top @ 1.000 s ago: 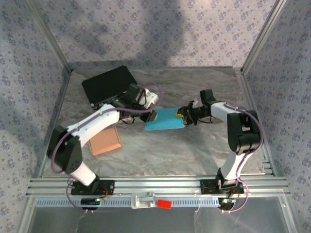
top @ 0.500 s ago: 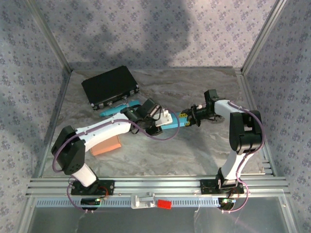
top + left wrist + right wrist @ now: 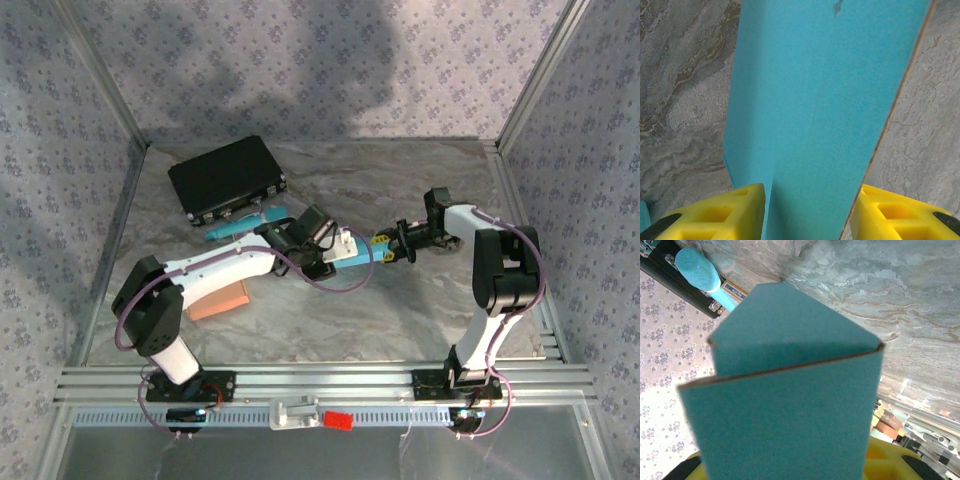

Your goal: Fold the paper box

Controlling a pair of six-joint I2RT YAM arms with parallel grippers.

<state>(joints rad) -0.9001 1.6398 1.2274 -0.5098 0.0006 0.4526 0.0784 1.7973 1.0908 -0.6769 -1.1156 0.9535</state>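
Task item: the teal paper box [image 3: 360, 255] hung right of the black case [image 3: 228, 178] and nearer the arm bases, strung between both grippers above the marbled table [image 3: 400, 310].
Box shape: seen from the right wrist, one panel lapped over another along a brown cut edge, and the end toward the case tapered to a slanted corner.
Left tool: the left gripper [image 3: 807, 212] was on the end of the box nearer the case. Its yellow fingers [image 3: 740, 210] stood partly apart, one at each long side of the board. Squeezing or just flanking it? Couldn't tell.
Right tool: the right gripper [image 3: 385, 243] was clamped on the end of the box farthest from the case, the board running straight out from between its yellow pads.
Teal cylinder: the teal cylinder [image 3: 240, 222] lay just beside the case's latch edge.
Cardboard: a brown cardboard piece [image 3: 220, 298] lay flat, nearer the bases than the case and apart from the box.
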